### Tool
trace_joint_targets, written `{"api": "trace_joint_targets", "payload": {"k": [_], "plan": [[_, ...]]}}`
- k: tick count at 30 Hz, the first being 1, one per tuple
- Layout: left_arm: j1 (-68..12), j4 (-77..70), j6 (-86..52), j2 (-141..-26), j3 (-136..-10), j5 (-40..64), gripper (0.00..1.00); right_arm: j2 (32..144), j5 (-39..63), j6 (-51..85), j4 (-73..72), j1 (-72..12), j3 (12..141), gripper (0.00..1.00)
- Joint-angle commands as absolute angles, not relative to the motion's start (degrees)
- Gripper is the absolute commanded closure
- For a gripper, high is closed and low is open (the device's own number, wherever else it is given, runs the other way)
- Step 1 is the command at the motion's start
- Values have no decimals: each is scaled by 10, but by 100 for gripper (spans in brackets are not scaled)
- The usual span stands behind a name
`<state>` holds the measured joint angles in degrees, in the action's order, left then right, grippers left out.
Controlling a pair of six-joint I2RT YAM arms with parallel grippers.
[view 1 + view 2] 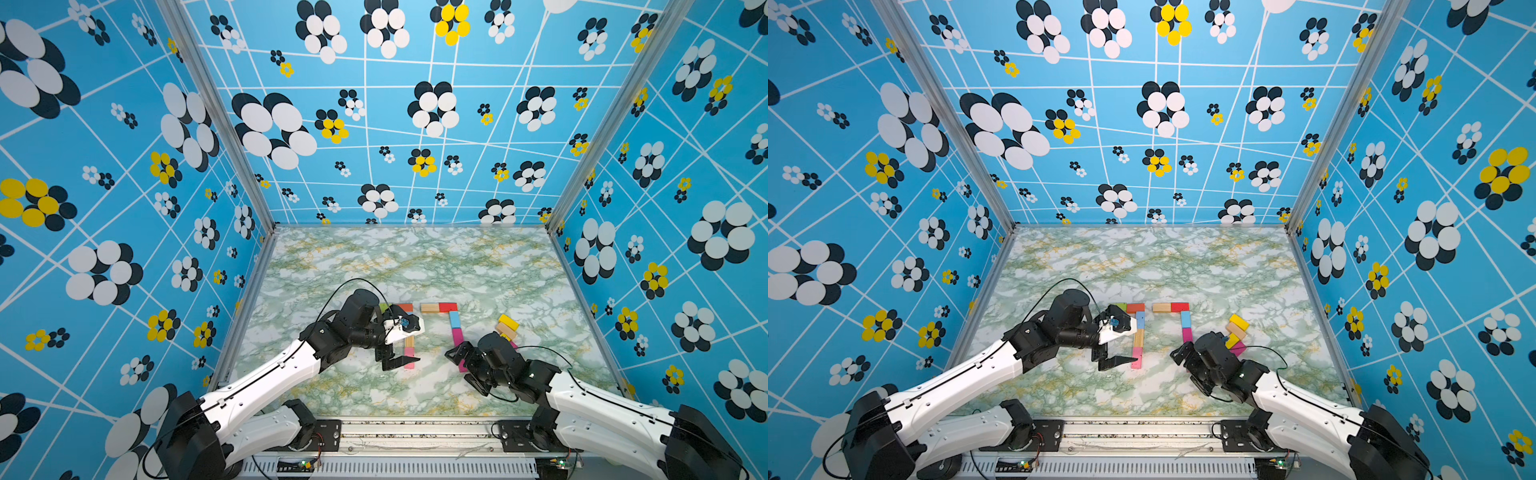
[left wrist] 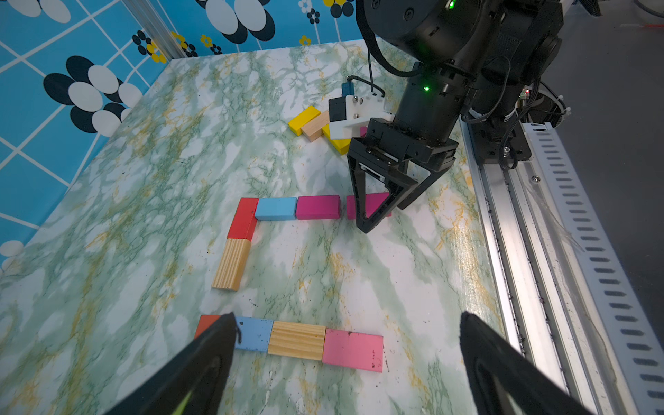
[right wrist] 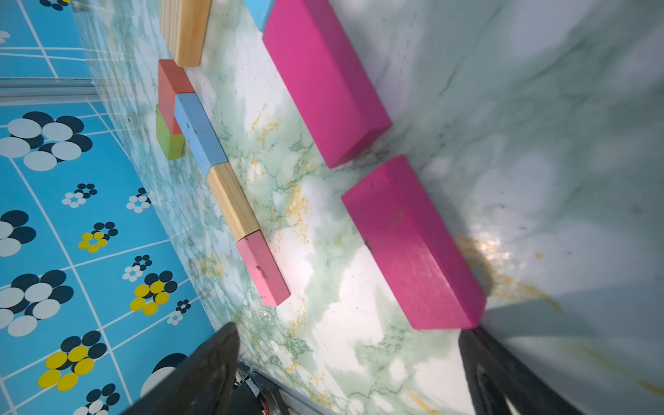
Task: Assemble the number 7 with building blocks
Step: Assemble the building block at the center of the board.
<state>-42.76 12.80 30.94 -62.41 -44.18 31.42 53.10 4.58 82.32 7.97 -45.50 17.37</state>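
In a top view the number 7 lies on the desk's front half, stem end under the right gripper. Left wrist view: the right gripper's wide jaws straddle the last magenta block; the left gripper gapes empty. Right wrist view: the block lies between the fingers.

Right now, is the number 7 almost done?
Nearly. One 7 looks complete, ending in the pink block. Beside it, the wood block and red block make a bar, with light blue block and magenta block as stem; the last magenta block lies a gap short. Nothing held: left gripper and right gripper are open, the right at that block. To do: close the gap.
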Motion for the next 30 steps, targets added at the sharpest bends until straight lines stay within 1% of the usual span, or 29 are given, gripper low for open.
{"api": "trace_joint_targets", "payload": {"k": [1, 14, 30], "plan": [[-424, 125, 311, -629, -433, 313, 1, 538, 37, 817, 82, -445, 156, 2], [-424, 127, 312, -634, -434, 314, 1, 575, 56, 810, 53, -430, 154, 2], [-423, 127, 312, -635, -435, 315, 1, 587, 62, 807, 42, -423, 150, 2]]}}
